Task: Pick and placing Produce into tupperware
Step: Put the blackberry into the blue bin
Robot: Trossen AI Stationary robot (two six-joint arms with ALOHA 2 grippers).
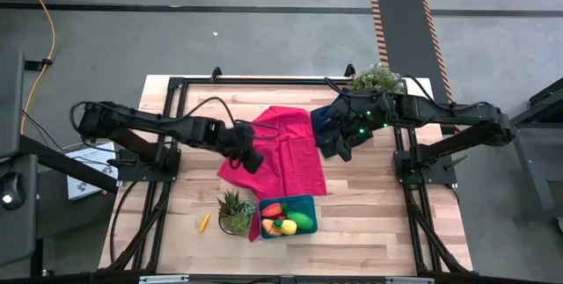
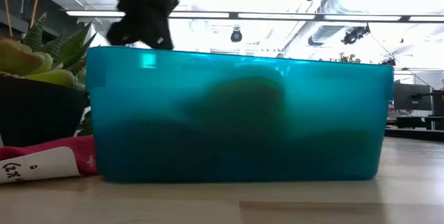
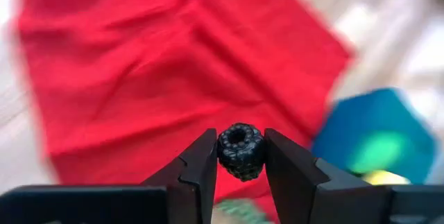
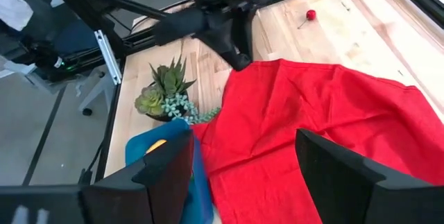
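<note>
The teal tupperware (image 1: 286,216) stands near the table's near edge. It holds a red-orange carrot (image 1: 272,209), a green oval (image 1: 301,221), and yellow and orange pieces. A thin yellow stick (image 1: 204,222) lies on the wood to its left. My left gripper (image 1: 252,158) hovers over a red cloth (image 1: 286,148), shut on a small dark berry-shaped toy (image 3: 241,153). My right gripper (image 1: 339,148) waits open (image 4: 243,168) above a navy cloth (image 1: 324,119). In the low view the tupperware wall (image 2: 236,113) fills the frame, with dim shapes behind it. My left gripper pinches the dark berry toy by its two opposite sides (image 3: 222,151) between both fingers (image 3: 201,161), near their free ends. The berry is lifted clear above the red cloth, its hollow end facing the wrist camera.
A small potted succulent (image 1: 236,212) stands just off the tupperware's left side. A leafy plant (image 1: 378,77) sits at the far right. A small red cherry-like piece (image 4: 311,14) lies on the wood beyond the red cloth. Black frame rails run along both table sides.
</note>
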